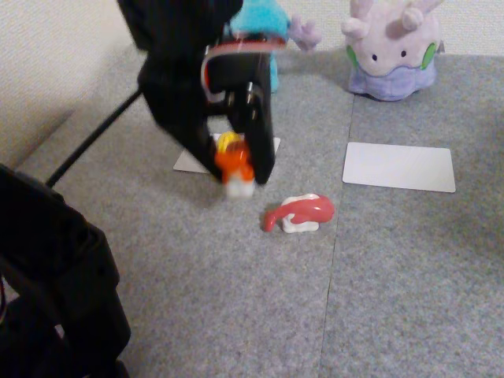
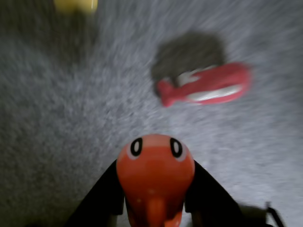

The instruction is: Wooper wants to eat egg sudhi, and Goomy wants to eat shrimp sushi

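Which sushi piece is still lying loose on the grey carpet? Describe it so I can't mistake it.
Start at the white card in front of the pale lilac plush, then look down-left. There lies a glossy pink-red sushi piece with a curled tail, unlike the orange-red sushi with eyes gripped in the hand.

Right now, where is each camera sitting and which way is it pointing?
Fixed view: stands raised above the front of the grey mat, facing the blue plush and lilac plush at the wall; the black arm and its gripper show.
Wrist view: rides on the gripper, looking down at the mat; black fingers show.
Both share the orange sushi in the gripper and the pink-red sushi.
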You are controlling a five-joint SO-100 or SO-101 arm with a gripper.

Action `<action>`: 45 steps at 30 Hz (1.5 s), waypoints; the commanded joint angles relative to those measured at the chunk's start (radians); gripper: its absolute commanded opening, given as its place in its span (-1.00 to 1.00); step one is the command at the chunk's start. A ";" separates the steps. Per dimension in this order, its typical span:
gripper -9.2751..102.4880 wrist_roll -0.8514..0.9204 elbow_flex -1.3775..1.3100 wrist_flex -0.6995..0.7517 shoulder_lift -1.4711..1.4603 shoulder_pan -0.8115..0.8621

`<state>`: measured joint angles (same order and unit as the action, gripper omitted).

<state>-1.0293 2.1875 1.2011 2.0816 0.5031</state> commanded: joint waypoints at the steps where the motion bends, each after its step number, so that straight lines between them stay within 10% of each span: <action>1: -0.78 -0.015 -0.138 0.023 0.000 0.000; 26: -0.79 -0.029 -0.874 -0.084 -0.673 0.055; 45: -0.78 0.040 -0.959 -0.344 -1.009 0.129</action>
<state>-1.0017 1.2885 0.8958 1.0600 0.6243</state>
